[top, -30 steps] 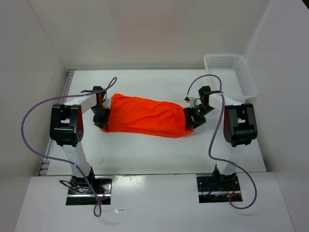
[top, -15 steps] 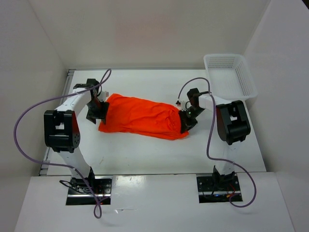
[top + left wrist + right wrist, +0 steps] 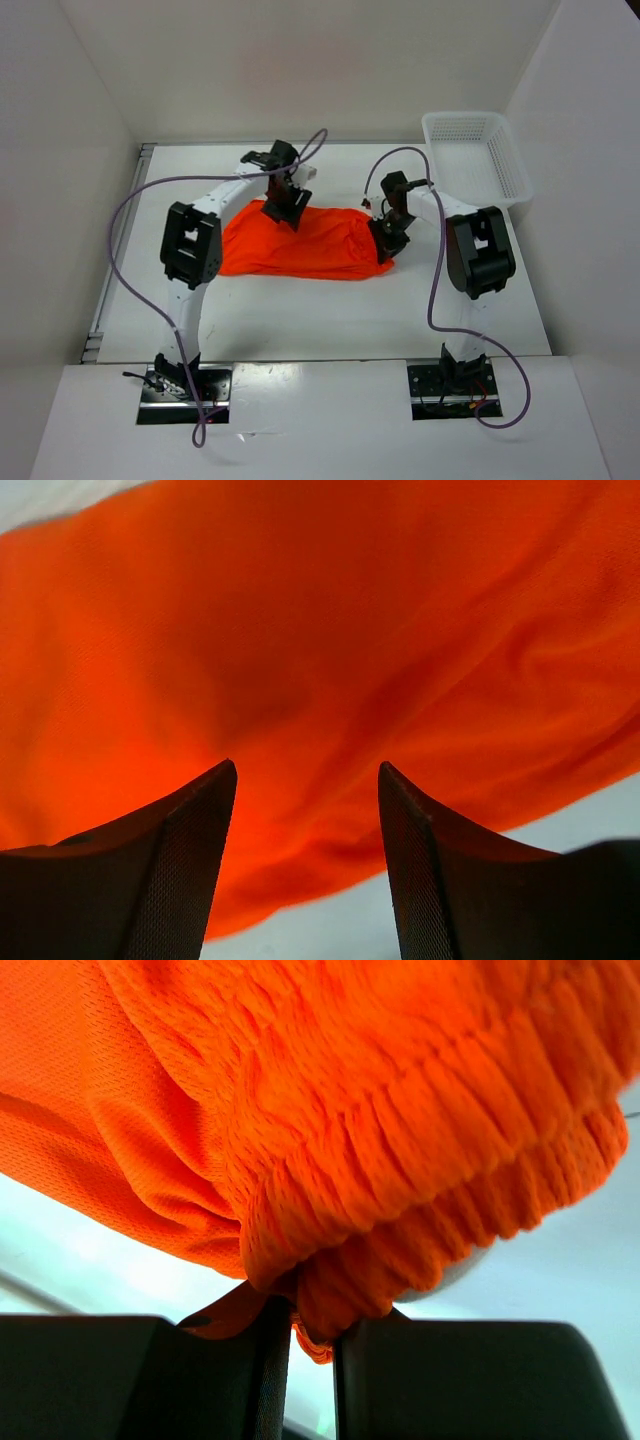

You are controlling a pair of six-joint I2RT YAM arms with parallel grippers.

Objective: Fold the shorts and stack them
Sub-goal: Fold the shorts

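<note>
**White bench (image 3: 300, 310), orange shorts (image 3: 300, 243) pinched at right end**

White-walled enclosure, white bench, both arm bases bolted at the near edge. The shorts lie mid-bench between the arms, long axis left to right, bunched and wrinkled. The gathered waistband is at their right end. A white mesh basket (image 3: 475, 150) sits in the far right corner, apart from the shorts.

Left arm: rises from its base to an elbow block beside the left end of the shorts, then the forearm reaches away and rightward. The wrist bends down over the far edge of the shorts. Left end effector (image 3: 285, 208) has its fingers spread. In the left wrist view both dark fingers (image 3: 185, 860) stand apart with nothing between them, and only orange fabric (image 3: 300, 630) and a strip of bench lie below. Cannot tell if the tips touch the cloth.

Right arm: elbow block right of the shorts, forearm angled far and left, wrist tipped down at the right end of the shorts. Right end effector (image 3: 386, 238) is pressed together on the fabric. In the right wrist view a fold at the elastic waistband (image 3: 420, 1140) is nipped in the narrow gap between its fingers (image 3: 220, 1370).

Purple cables (image 3: 120, 260) loop from each arm.
</note>
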